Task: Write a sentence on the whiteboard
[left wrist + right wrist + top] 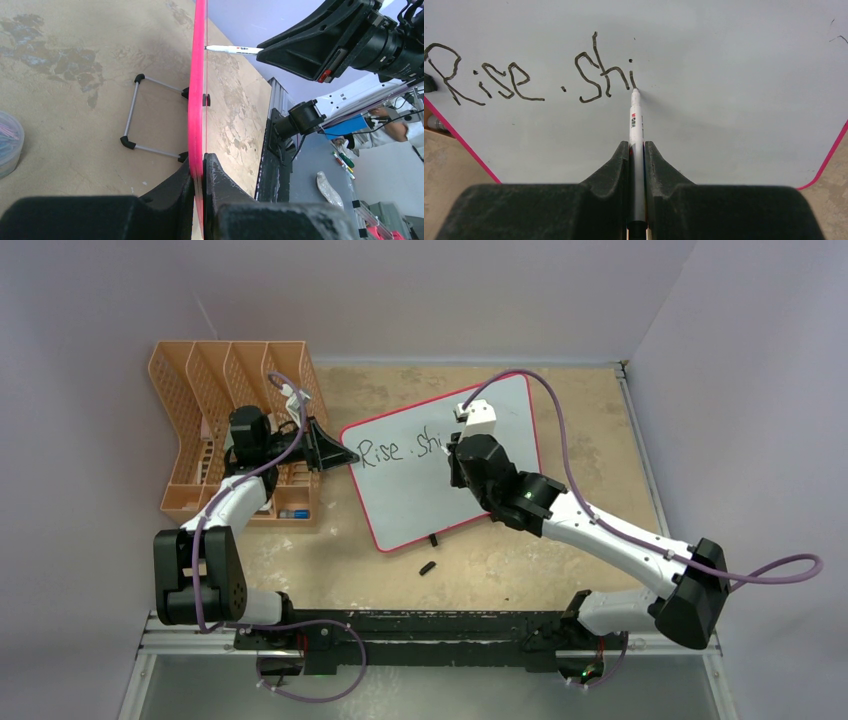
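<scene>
**A:** Where does the whiteboard (420, 500) sit?

**B:** In the middle of the tan table (570, 420), propped up at a slant on a wire stand (131, 107) behind it. The orange mesh file rack (215, 410) is just to its left. From above, the board is turned a little, with its left corner nearer the rack.

**A:** And the left gripper (199, 162)?

**B:** Its jaws are pinched together on the board's red-pink rim at the left edge. The wrist view shows one finger on each face of the board.

**A:** What about the right gripper (636, 150)?

**B:** It is clamped on a thin white marker (636, 125). The barrel runs straight out between the two fingers, and the tip touches the board.

**A:** Touching where, exactly?

**B:** At the foot of the last letter. The lettering (519, 82) reads "Rise . Shi" in thin black strokes across the upper left of the board, and the tip rests just at the lower right of that "i". The board to the right of it and below is bare white.

**A:** Anything else on the table?

**B:** A small black object (427, 567) lies in front of the board's lower edge, apart from it. It is too small to tell what it is. The left wrist view also catches the edge of a clear plastic tub (9, 142) at the far left.
</scene>
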### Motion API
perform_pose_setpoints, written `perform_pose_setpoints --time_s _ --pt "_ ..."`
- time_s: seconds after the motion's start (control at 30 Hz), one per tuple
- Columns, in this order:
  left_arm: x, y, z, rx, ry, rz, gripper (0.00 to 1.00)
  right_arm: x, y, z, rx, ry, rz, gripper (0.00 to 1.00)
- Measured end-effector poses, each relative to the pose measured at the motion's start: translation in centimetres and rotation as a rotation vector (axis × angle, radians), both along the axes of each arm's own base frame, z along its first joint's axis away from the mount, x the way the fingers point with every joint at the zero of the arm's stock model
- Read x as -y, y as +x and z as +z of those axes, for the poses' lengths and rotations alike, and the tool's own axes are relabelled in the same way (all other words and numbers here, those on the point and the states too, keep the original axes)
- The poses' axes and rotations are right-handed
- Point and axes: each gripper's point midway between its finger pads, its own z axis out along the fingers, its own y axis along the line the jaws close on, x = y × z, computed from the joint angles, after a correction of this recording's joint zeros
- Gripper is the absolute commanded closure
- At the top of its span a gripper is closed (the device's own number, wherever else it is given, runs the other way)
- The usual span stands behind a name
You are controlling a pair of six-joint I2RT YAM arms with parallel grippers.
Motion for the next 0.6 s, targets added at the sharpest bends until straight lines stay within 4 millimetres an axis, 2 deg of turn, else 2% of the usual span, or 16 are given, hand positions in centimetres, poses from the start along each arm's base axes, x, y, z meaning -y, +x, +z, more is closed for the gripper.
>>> perform_pose_setpoints --time_s 0.6 --pt "0.0 -0.1 0.1 0.004 0.0 -0.003 1.0 0.4 -0.1 1.4 0.032 0.022 0.0 1.0"
